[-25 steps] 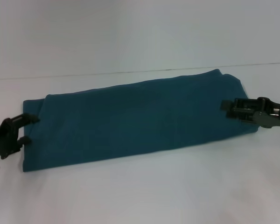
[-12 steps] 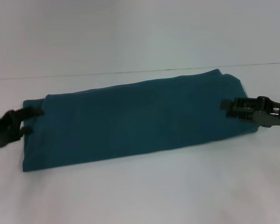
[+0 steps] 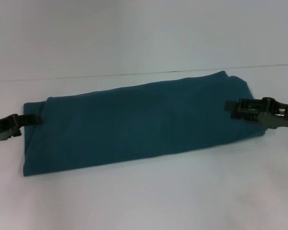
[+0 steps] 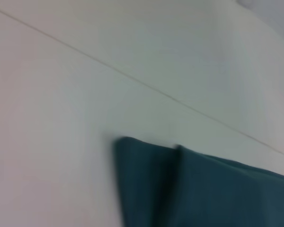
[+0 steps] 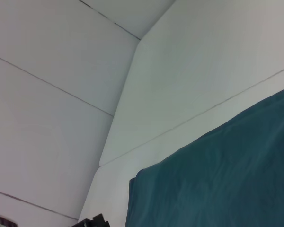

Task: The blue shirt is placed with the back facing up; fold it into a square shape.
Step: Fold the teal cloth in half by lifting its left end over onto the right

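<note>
blue shirt (image 3: 139, 124): dark teal (plain); left pincer (image 3: 31, 119): black; right pincer (image 3: 229, 108): black; table (image 3: 144, 196): white

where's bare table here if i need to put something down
The table is bare along the near side in front of the blue shirt, and again behind it up to the far seam. The shirt's two ends are crowded: the left tool is at one short edge, the right tool over the other.

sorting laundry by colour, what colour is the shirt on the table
Plain dark teal-blue shirt, no pattern visible; the head view shows it best.
</note>
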Controlling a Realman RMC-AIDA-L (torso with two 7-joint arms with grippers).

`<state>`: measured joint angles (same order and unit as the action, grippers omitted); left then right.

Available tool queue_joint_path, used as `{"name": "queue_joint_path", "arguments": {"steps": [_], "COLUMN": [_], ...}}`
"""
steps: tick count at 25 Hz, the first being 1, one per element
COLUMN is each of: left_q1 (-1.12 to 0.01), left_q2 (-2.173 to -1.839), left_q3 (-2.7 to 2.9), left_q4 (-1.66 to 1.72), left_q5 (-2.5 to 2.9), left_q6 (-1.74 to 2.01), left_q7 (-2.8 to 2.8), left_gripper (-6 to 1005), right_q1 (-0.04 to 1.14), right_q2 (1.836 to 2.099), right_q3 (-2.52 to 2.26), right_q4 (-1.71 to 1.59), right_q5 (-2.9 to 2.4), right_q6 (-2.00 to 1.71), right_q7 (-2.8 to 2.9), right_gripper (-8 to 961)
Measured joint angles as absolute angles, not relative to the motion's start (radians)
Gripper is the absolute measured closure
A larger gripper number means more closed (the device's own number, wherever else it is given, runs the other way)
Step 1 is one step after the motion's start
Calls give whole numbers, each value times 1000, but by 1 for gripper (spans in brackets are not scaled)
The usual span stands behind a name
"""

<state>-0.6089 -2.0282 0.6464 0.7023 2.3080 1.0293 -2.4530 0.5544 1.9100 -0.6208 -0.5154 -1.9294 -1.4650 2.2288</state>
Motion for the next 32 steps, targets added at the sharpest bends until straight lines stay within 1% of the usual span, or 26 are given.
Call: {"name": "queue_joint_path", "arguments": {"steps": [3,7,32], "left_q1": [-616,-621,-628], "left_q2": [-2039,-2045,-2046], "left_q3": [654,656,705], "left_q4": [697,692,650], "left_q5": [2348,2369,2381], "left_q6": [974,958,918], "left_q7": [-2511,-2565,-2551], "left_gripper": [167,174,176], "right_q1": [555,555,552], "right_q2": [1911,1911,1911], "right_q3": [-619,-618,-614], "right_q4": [-515,-515,-515], "right_q5": [-1929,-1929,-1925], "right_q6": [-1465,-1465,-1462], "right_q7": [2229,2230,2229], "right_gripper": [386,386,386]}}
